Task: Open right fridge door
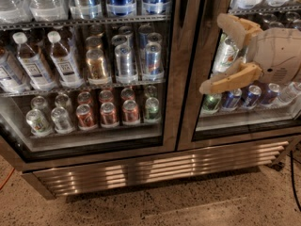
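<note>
Claw at upper right of view, fingers spread wide, gripping nothing. It hangs in front of right fridge door, near door's left frame edge; contact unclear. Door looks flush with left door. Blue cans on shelf behind glass, just below lower finger.

Your gripper hangs at 2 o'clock in your view, just in front of the right fridge door. The left door stands at its 9 o'clock, and the vent grille runs below both at 6 o'clock.
</note>
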Robot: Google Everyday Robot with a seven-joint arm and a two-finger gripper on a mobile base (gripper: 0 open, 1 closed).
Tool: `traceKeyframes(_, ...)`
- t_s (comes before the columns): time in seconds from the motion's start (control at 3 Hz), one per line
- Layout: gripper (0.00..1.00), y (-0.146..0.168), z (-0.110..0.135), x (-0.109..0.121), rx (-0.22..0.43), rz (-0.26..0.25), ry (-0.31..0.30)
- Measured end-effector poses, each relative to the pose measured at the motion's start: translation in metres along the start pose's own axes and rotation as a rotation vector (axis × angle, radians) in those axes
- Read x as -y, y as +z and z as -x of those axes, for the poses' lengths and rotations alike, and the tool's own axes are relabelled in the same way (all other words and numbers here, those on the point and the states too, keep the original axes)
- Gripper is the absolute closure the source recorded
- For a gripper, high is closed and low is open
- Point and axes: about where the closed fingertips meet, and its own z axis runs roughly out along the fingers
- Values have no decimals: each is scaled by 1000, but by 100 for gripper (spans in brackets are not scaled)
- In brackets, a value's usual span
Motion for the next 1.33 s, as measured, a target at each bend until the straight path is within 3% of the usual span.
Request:
traceKeyframes(0.33,0,1,0,7,0,-23,0)
traceKeyframes(0.67,0,22,-1,10,12,53,37)
traceKeyframes(1.0,0,48,-1,9,54,174,101)
traceKeyframes(1.33,0,52,1,6,55,184,97)
